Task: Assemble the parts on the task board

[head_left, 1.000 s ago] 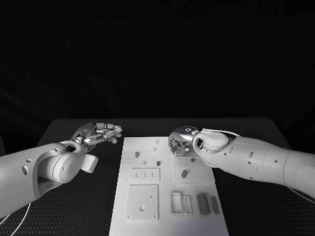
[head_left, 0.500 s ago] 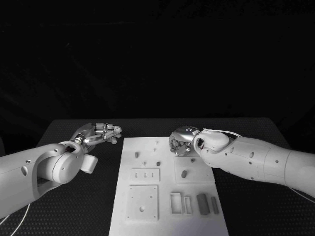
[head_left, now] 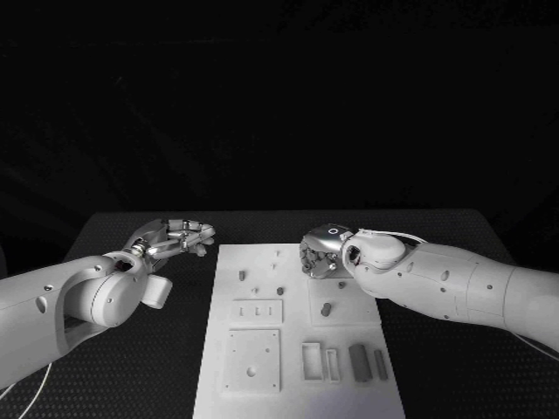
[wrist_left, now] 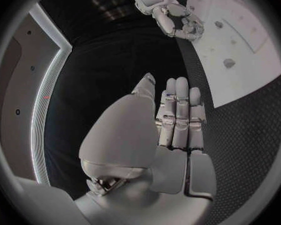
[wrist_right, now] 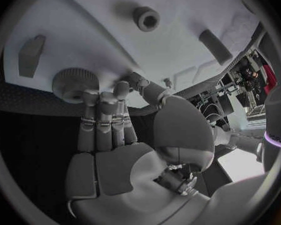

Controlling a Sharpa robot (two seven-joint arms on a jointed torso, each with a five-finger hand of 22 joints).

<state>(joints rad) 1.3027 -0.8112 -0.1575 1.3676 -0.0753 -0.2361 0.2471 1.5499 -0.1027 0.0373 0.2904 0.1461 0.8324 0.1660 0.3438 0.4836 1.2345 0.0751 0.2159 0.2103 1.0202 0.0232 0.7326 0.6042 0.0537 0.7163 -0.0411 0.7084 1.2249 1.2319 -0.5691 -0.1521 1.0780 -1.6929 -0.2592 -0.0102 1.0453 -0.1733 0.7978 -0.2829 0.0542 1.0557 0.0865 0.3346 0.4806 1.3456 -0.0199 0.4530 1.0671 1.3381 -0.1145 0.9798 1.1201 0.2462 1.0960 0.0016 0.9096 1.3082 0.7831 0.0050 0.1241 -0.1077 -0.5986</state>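
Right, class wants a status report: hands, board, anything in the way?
Left hand open, off the task board, over the black table. Right hand above the board's far end, fingers at a round knurled part; grip unclear. Nothing blocking.

The task board [head_left: 293, 349] lies at the table's [head_left: 456, 367] middle, with the left hand [head_left: 173, 237] beside its far left corner and the right hand [head_left: 320, 253] over its far right part.

White task board [head_left: 265, 349], small grey parts [head_left: 359, 361] on it
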